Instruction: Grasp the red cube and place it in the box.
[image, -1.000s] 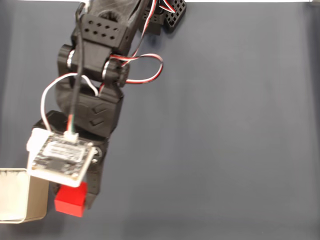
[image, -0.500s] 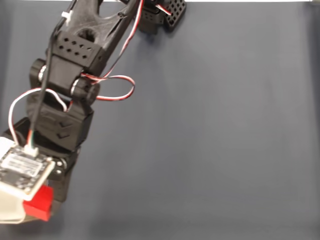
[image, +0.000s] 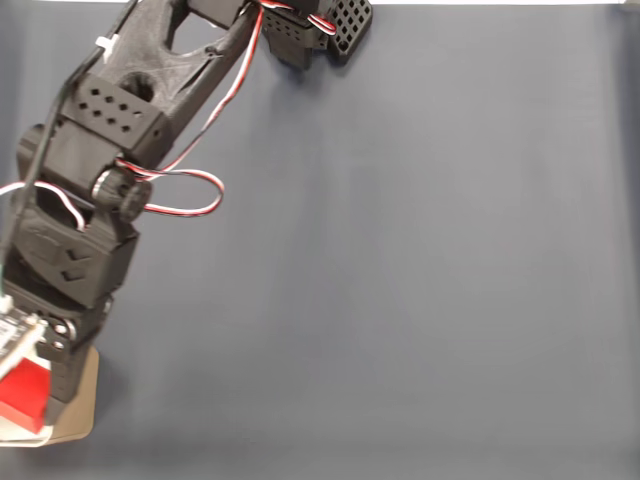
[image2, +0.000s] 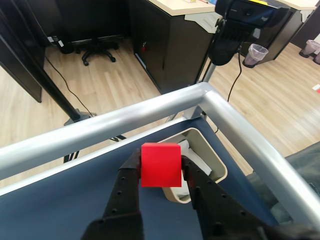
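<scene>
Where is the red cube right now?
The red cube sits clamped in the claw, just in front of the box in the wrist view; in the fixed view it is at the bottom-left corner, over the box.

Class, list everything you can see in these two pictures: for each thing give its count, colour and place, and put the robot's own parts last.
red cube: one, bright red, held between the end effector's fingers above the box
box: one, tan outside with white interior, on the table near its corner in the wrist view; at the lower left edge in the fixed view
table: one, dark blue-grey top, with a silver metal rail along its edges
office chair: one, black, on the wooden floor beyond the table
webcam: one, black, on a stand past the table corner
wastebasket: one, clear, on the floor at upper right
arm: one, black, red, white and black wires, reaching from the top edge to lower left
end effector: one, black, closed on the cube
</scene>
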